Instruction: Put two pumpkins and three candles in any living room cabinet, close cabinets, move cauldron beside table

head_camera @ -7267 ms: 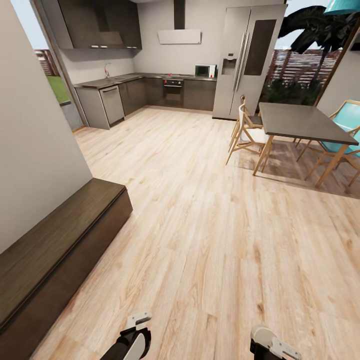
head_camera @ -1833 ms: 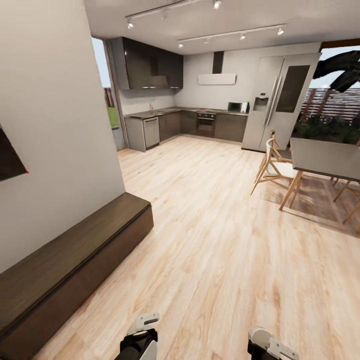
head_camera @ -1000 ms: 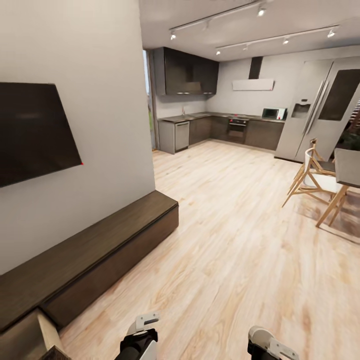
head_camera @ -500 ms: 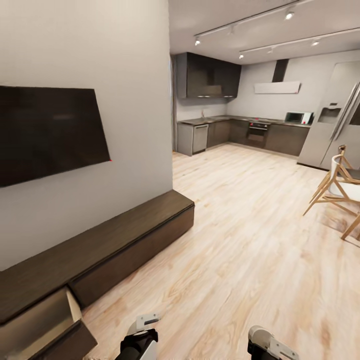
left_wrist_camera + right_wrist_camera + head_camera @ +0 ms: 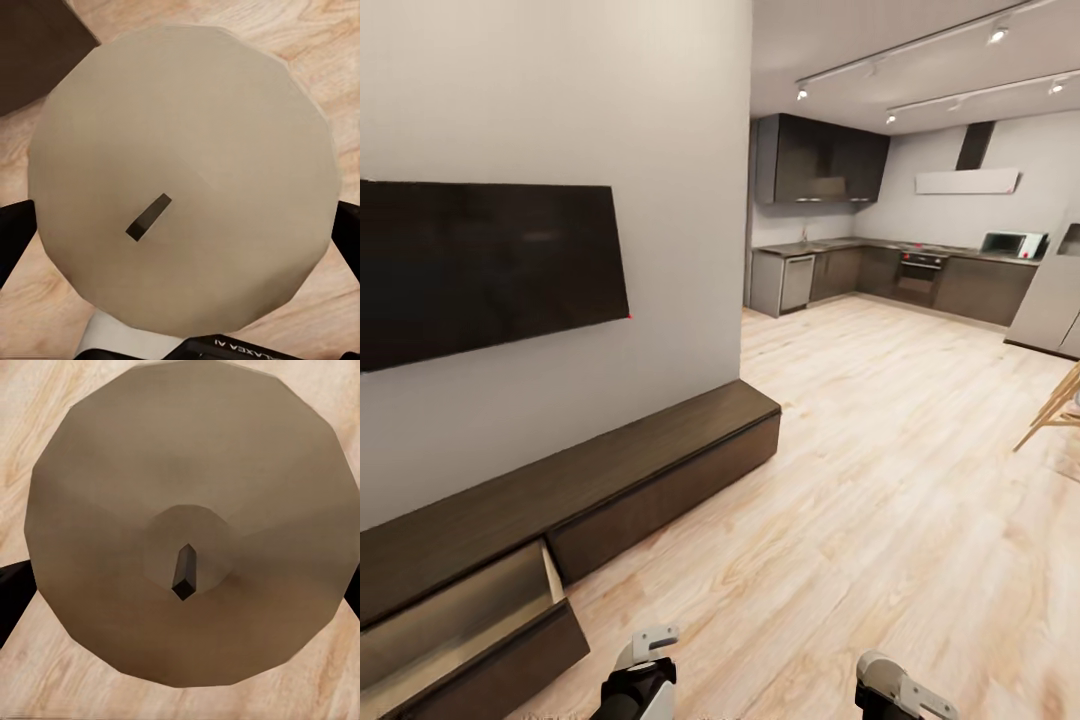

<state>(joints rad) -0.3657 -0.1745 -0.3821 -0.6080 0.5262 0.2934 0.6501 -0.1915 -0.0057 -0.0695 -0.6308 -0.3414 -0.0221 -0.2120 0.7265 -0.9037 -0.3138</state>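
I'm carrying two stubby beige-tan wax candles to the long low dark brown wood-grain cabinet [image 5: 610, 480]: my left jaws grip one candle [image 5: 184, 180], my right jaws grip the other candle [image 5: 187, 529]. The cabinet's compartment [image 5: 470, 620] gapes open at eight o'clock, against the white wall [image 5: 550, 90] below a black wall-mounted television [image 5: 480, 265]. Next I should turn and approach it over the pale plank floor [image 5: 880, 500].

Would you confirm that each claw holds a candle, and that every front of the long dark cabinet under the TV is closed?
Not quite: the head view shows one front of the cabinet standing open at its near end. The rest holds: the wrist views show a candle in the left claw and another in the right claw.
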